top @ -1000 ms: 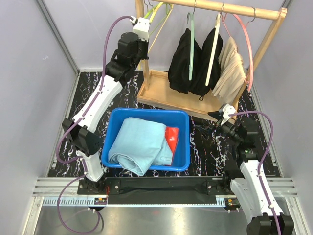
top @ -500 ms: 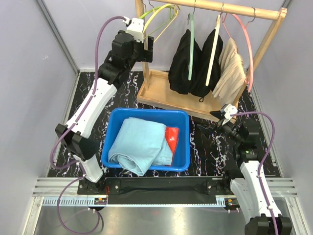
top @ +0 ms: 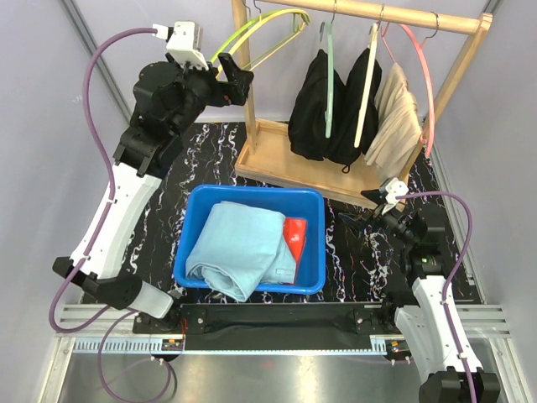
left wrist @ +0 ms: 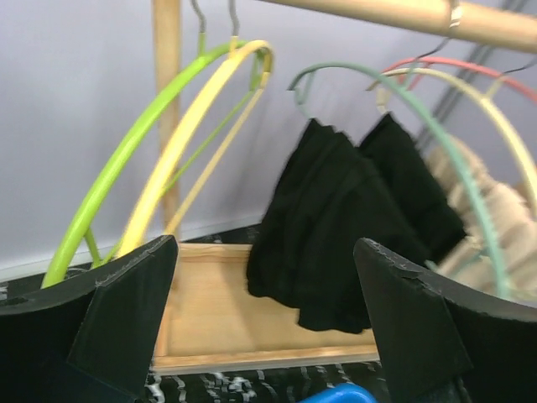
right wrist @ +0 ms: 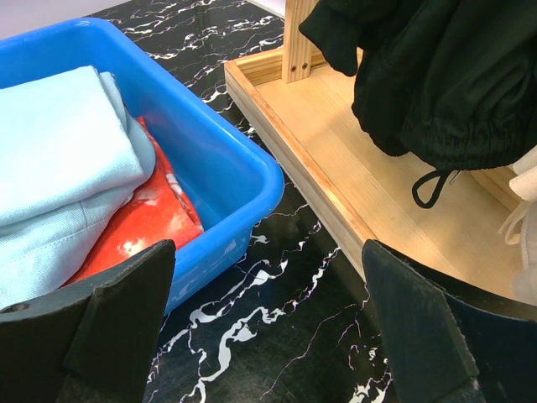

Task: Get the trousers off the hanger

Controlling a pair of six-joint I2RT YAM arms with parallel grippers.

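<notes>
The black, white-veined worktop (top: 369, 269) carries a blue plastic bin (top: 317, 243). Just behind the bin, off its right rear corner, sits the wooden rack's tray-shaped base (top: 273, 159), set at a slant to the bin's back wall.

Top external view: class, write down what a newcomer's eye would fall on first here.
The bright blue bin at the table's centre stands out first, holding light blue trousers over a red plastic packet. Behind it is the wooden rack, where black trousers and beige trousers hang on hangers. At the rack's left end are two bare hangers, green and yellow, beside the left end effector, its jaws open.
</notes>
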